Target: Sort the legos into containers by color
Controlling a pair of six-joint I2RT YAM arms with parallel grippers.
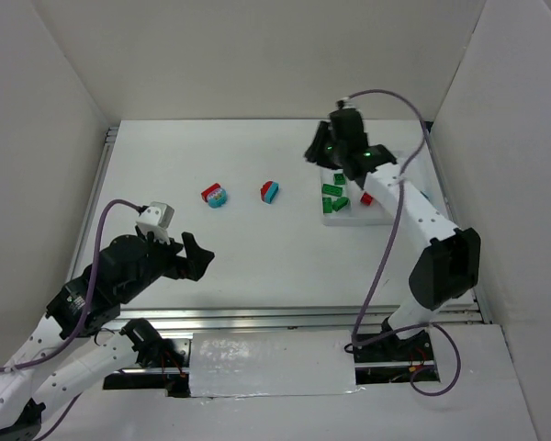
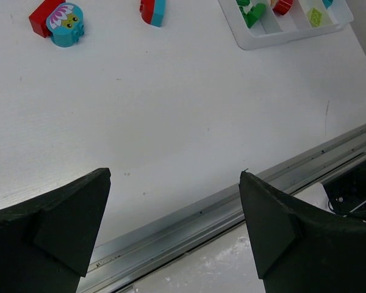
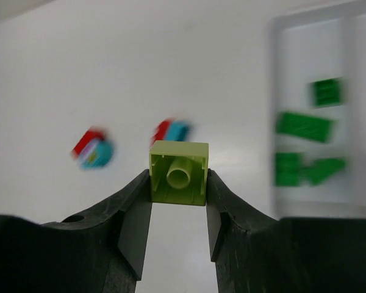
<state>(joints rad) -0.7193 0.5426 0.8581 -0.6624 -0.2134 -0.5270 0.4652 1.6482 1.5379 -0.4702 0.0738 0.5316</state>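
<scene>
White walls box in a white table (image 1: 257,156), with the white tray (image 1: 349,221) at right of centre in the top view. The right gripper (image 3: 179,183) hangs over the tray's upper left corner, and its jaws pinch a yellow-green brick (image 3: 178,160) by two opposite sides, hollow underside toward the wrist camera. The left gripper (image 2: 174,177) is raised at lower left with its jaws spread wide and nothing between them.

By the look of it the sorting is well along. In the left wrist view, the tray's compartments hold several dark green bricks (image 2: 251,12), a red brick (image 2: 282,6), a yellow-green one (image 2: 315,16) and a sliver of teal (image 2: 327,2) at the frame edge. What remains is the brick in the grip and two red-and-teal pairs (image 1: 215,195) (image 1: 270,191) lying near each other on the bare table left of the tray. These would likely need pulling apart before each half can go to its colour.
</scene>
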